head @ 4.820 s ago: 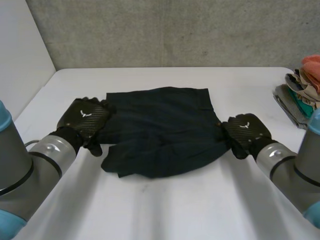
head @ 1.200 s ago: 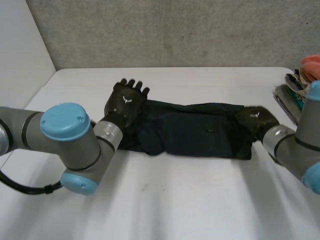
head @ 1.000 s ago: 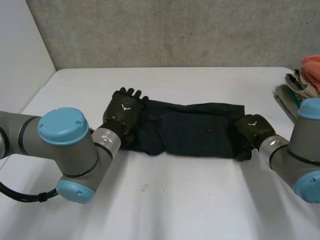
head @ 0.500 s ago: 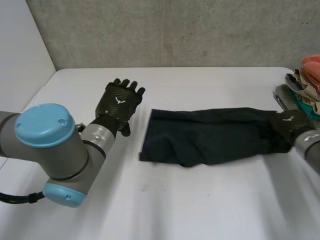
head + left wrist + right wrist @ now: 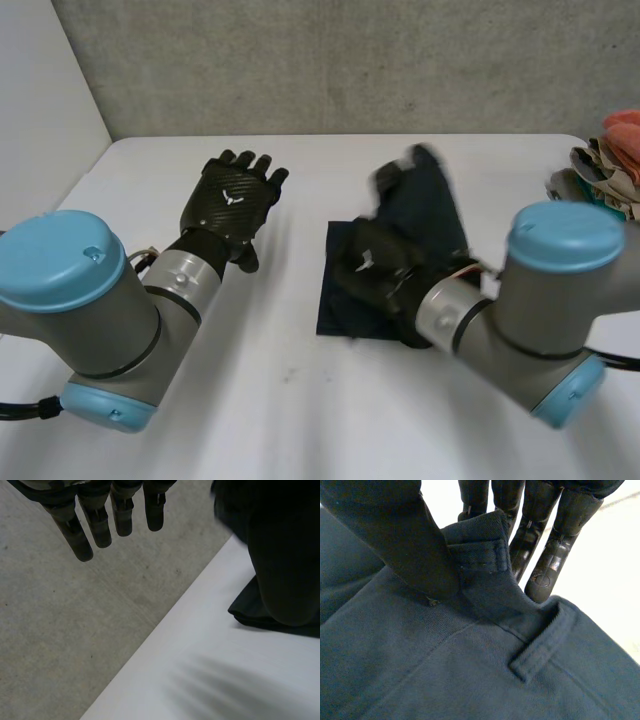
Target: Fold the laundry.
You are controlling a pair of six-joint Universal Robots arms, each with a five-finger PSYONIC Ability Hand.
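Left hand [image 5: 230, 203]: blk shell, carbon-weave back w/ small white winged logo at centre. Its fingers [image 5: 100, 520] in left wrist view: blk, segmented, rounded tips. Left arm [image 5: 182, 282]: silver-grey wrist cuff at approx 7 o'clock of the hand, then a fat grey cylinder joint w/ a big lt-blue round cap [image 5: 58, 262] and a 2nd blue cap [image 5: 105, 410] at its 6 o'clock. Right hand [image 5: 372, 265]: same blk weave, white logo. Right arm [image 5: 447, 312]: grey cuff at hand's 4 o'clock, grey joint, lt-blue cap [image 5: 565, 237]. Right wrist view: fingers [image 5: 562, 525] glossy blk, round disc near one tip; thumb [image 5: 405, 540] broad, matte.
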